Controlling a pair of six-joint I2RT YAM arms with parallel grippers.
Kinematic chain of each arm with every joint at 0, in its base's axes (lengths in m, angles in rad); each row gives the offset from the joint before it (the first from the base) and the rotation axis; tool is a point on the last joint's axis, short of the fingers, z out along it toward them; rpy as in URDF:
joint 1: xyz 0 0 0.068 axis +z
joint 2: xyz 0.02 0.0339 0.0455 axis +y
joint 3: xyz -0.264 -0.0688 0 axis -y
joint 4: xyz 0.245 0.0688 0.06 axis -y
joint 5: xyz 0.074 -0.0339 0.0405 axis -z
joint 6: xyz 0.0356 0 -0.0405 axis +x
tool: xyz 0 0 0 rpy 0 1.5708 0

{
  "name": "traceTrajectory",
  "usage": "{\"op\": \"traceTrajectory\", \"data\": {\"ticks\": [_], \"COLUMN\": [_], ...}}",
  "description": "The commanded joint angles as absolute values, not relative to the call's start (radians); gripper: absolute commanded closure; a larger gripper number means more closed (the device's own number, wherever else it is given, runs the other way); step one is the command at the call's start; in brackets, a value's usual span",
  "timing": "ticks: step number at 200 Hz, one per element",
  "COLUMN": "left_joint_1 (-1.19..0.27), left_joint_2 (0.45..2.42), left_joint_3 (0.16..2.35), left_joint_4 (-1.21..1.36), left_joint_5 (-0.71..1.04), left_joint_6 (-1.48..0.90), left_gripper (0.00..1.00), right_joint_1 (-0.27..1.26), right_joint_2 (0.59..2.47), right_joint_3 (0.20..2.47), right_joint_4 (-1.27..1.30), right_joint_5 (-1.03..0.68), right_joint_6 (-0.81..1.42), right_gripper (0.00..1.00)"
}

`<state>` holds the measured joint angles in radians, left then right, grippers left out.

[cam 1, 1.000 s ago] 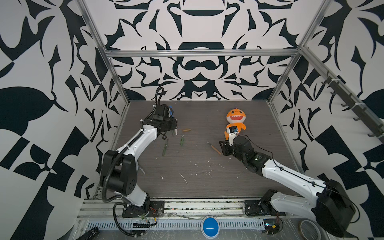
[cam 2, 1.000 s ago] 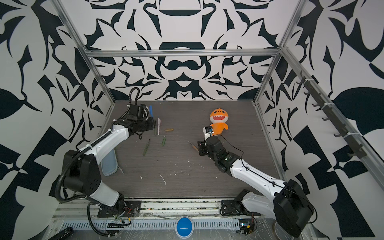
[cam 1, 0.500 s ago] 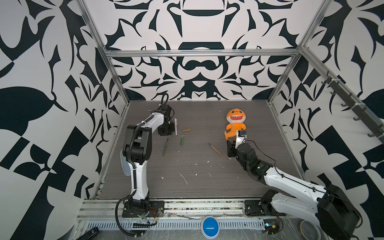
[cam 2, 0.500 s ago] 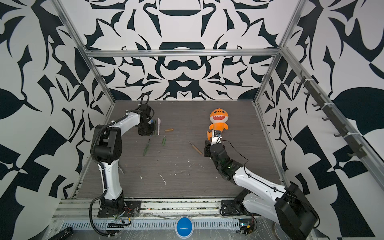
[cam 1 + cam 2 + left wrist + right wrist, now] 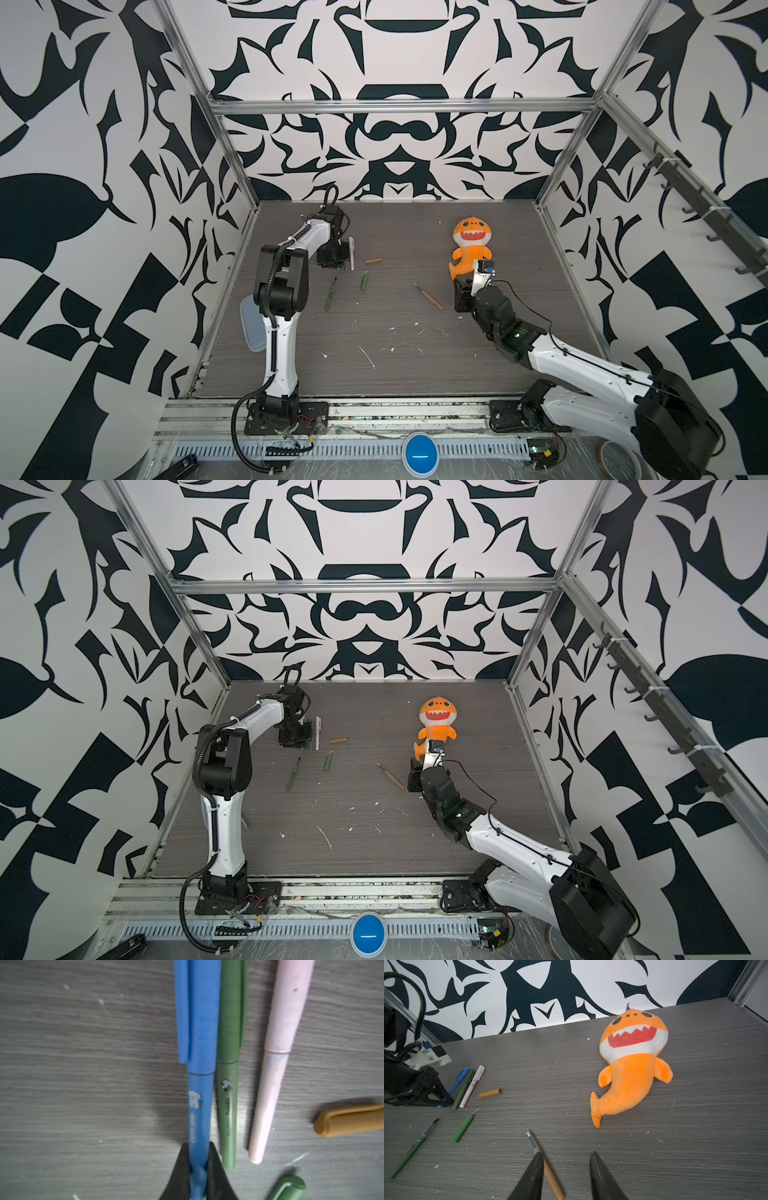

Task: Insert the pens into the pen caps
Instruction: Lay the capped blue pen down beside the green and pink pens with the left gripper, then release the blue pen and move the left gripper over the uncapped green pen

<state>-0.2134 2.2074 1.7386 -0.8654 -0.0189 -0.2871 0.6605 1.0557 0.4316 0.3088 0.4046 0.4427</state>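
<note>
In the left wrist view my left gripper (image 5: 199, 1147) is shut on the barrel of a blue pen (image 5: 200, 1088) with its blue cap (image 5: 197, 1012) on. Beside it lie a capped green pen (image 5: 228, 1095) and a capped pale pink pen (image 5: 276, 1084). A mustard cap (image 5: 349, 1119) and a green cap (image 5: 288, 1188) lie loose. An uncapped dark green pen (image 5: 331, 294) lies toward the front. My right gripper (image 5: 566, 1155) is open over the table. The uncapped orange-brown pen (image 5: 550, 1176) lies just inside one of its fingers (image 5: 533, 1169).
An orange shark plush (image 5: 471, 245) lies behind the right gripper (image 5: 459, 296). A pale blue lid (image 5: 251, 324) rests at the table's left edge. Small white scraps (image 5: 368, 357) are scattered over the front of the grey table (image 5: 415, 374).
The left arm's elbow has lowered and swung toward the back and right while its gripper has come down to the capped pens. The right gripper has shifted slightly to the right beside the orange-brown pen.
</note>
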Motion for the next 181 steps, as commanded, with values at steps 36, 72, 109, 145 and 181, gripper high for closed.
{"op": "traceTrajectory", "data": {"ticks": [36,72,109,145,181], "left_joint_1": [-0.207,-0.208,-0.207,-0.209,-0.208], "left_joint_2": [2.211,2.180,2.120,1.970,1.797], "left_joint_3": [1.771,1.764,1.746,1.664,1.462], "left_joint_4": [-0.918,-0.920,-0.933,-0.919,-0.866], "left_joint_5": [0.003,0.021,0.001,-0.060,-0.070], "left_joint_6": [-0.288,-0.263,-0.234,-0.244,-0.292], "left_gripper": [0.84,0.76,0.75,0.71,0.67], "right_joint_1": [0.658,0.660,0.658,0.658,0.658], "right_joint_2": [1.064,1.078,1.076,1.074,1.086], "right_joint_3": [0.448,0.455,0.459,0.459,0.467], "right_joint_4": [0.343,0.341,0.336,0.331,0.324], "right_joint_5": [0.414,0.403,0.394,0.388,0.373], "right_joint_6": [0.448,0.450,0.453,0.459,0.466], "right_gripper": [0.61,0.61,0.61,0.61,0.62]}}
